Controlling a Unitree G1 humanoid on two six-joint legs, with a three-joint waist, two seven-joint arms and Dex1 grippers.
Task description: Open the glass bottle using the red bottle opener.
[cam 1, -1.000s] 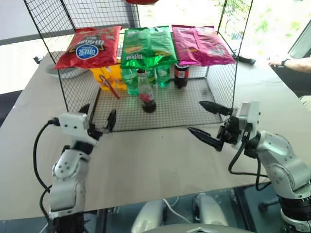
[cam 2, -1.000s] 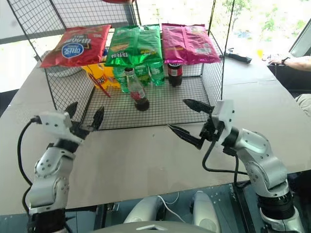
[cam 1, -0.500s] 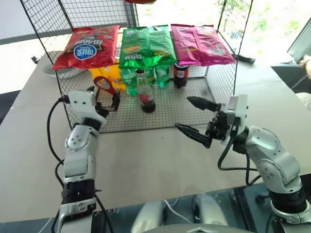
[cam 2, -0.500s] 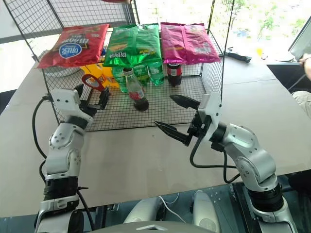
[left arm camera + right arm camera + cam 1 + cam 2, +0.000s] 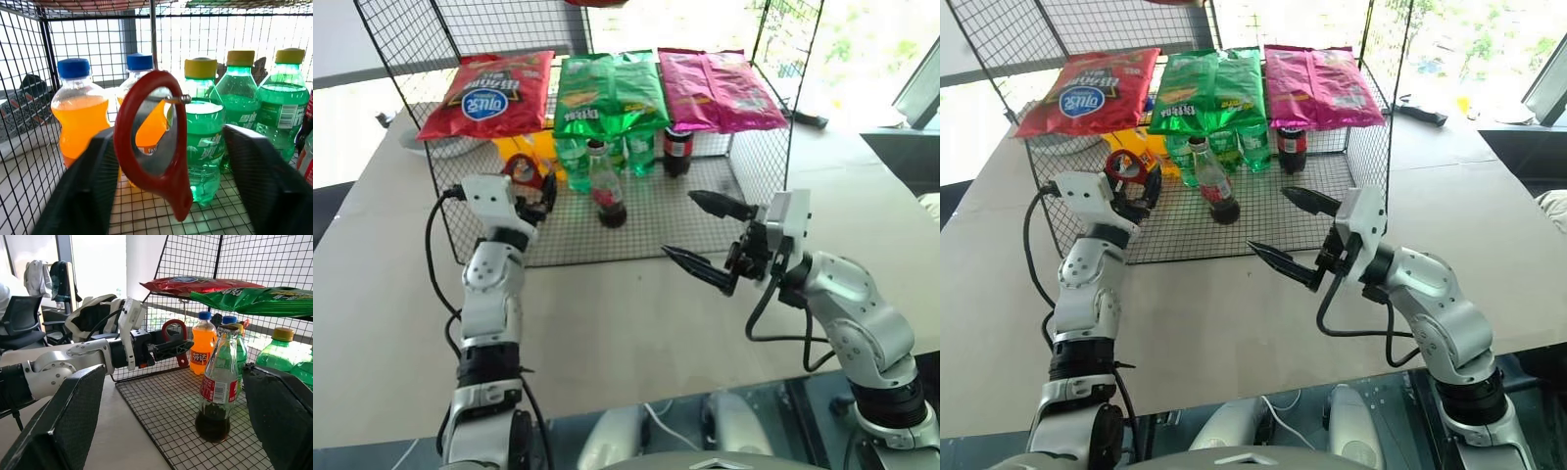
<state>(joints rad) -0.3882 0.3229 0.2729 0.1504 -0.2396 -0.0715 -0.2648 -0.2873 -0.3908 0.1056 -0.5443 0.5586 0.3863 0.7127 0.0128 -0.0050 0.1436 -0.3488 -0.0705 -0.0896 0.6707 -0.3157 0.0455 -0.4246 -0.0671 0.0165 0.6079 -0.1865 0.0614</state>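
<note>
**Left gripper at the opener, bottle standing in the rack**

You are looking at a wire rack [image 5: 759, 186] on the table [image 5: 607, 323], and everything below is placed against that rack. Its top shelf is carrying three snack bags side by side: a red bag [image 5: 489, 93], a green bag [image 5: 610, 90] and a pink bag [image 5: 715, 88]. On its mesh floor, under the bags, you are seeing orange drink bottles [image 5: 80, 115] with blue caps at the left end, green plastic bottles [image 5: 281, 105] with yellow caps beside them, and a squat dark bottle [image 5: 677, 150] with a red cap further right.

The glass bottle [image 5: 606, 188] is standing upright on the rack floor, in front of the green bottles and nearer the open front edge. It is holding dark cola in its lower part, with a red-and-white label round its middle.

The red bottle opener [image 5: 154, 137] is sitting at the rack's left front, loop head up and handle pointing down. Your left gripper [image 5: 530, 196] is reaching into the rack there with its two fingers partly open on either side of the opener; you cannot tell whether they are pressing on it yet.

Your right gripper [image 5: 707, 235] is hovering outside the rack's front right, jaws spread wide and holding nothing, aimed toward the glass bottle.
</note>
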